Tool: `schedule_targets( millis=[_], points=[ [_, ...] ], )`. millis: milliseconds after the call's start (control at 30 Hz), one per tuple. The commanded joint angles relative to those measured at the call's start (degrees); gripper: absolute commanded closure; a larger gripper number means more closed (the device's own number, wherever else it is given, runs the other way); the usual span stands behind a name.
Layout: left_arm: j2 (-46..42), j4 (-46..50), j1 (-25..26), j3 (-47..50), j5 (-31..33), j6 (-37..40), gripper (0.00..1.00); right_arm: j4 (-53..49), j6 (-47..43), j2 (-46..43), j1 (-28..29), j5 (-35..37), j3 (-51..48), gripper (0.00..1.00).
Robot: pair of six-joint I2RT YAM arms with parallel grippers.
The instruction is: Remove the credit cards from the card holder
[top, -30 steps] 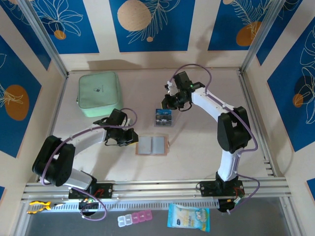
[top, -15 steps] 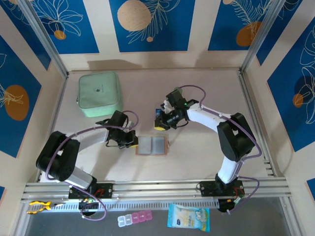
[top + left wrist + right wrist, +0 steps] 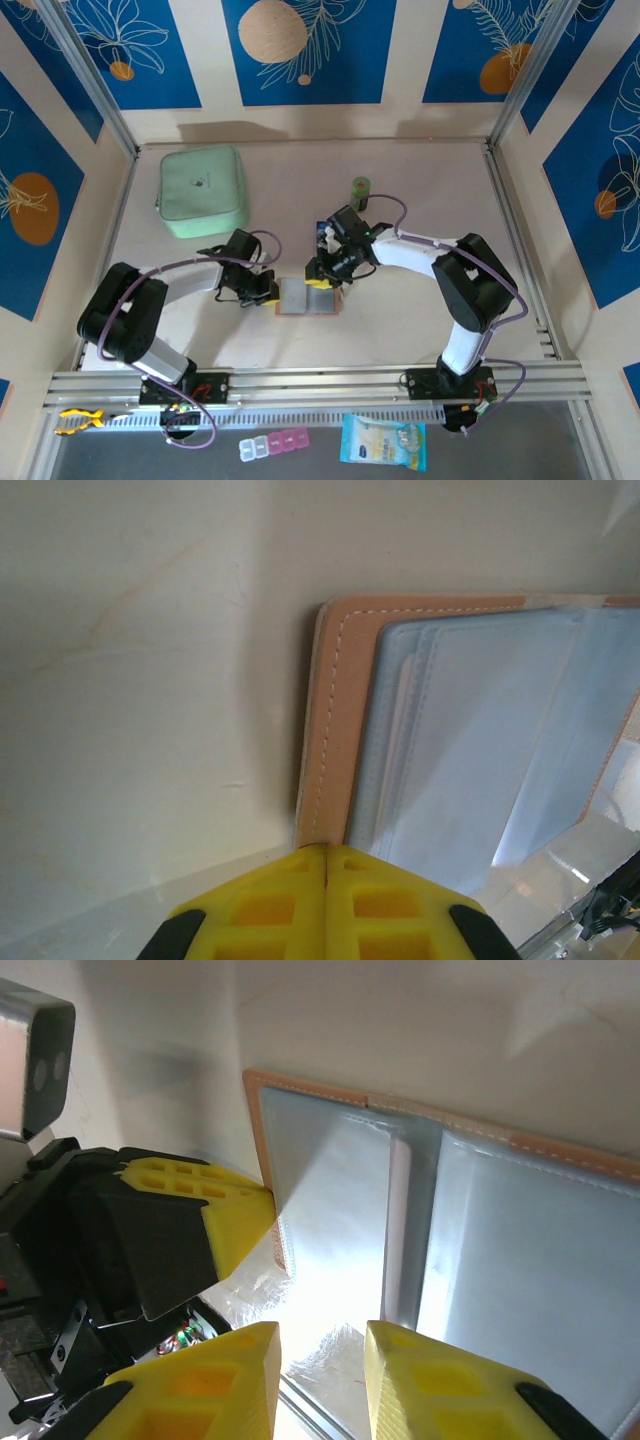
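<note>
step: card pull | left gripper (image 3: 328, 852) pressed together, pins card holder (image 3: 470, 740) edge | right gripper (image 3: 322, 1348) slightly spread over it | next: lower, pinch card

Bright, soft-shadowed; glare whitens the card holder (image 3: 480, 1240)

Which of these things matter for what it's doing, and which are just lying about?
Job: card holder; credit cards, partly hidden.
Lying about: mint-green case; small green cylinder; pill box; blue snack packet.
</note>
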State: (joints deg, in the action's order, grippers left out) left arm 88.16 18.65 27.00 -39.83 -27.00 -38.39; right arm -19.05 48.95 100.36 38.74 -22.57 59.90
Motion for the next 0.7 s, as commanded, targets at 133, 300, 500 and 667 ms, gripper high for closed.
schedule_targets(
  millis=[133, 300, 500, 667],
  points=[
    [0.87, 0.3, -0.65, 1.16, 0.64, 1.44, 0.98, 2.4, 0.54, 2.3, 2.25, -1.6, 0.21, 0.71],
    [0.8, 0.49, -0.71, 1.25, 0.64, 1.3, 0.98, 1.78, -0.05, 4.44, 3.68, -1.51, 2.07, 0.71],
    [1.01, 0.51, -0.64, 1.16, 0.55, 1.42, 0.98, 1.38, -0.44, 6.71, 4.83, -1.35, 4.45, 0.73],
    [0.97, 0.61, -0.64, 1.07, 0.59, 1.42, 0.98, 0.56, -1.0, 8.66, 5.5, -1.13, 6.18, 0.73]
  ],
)
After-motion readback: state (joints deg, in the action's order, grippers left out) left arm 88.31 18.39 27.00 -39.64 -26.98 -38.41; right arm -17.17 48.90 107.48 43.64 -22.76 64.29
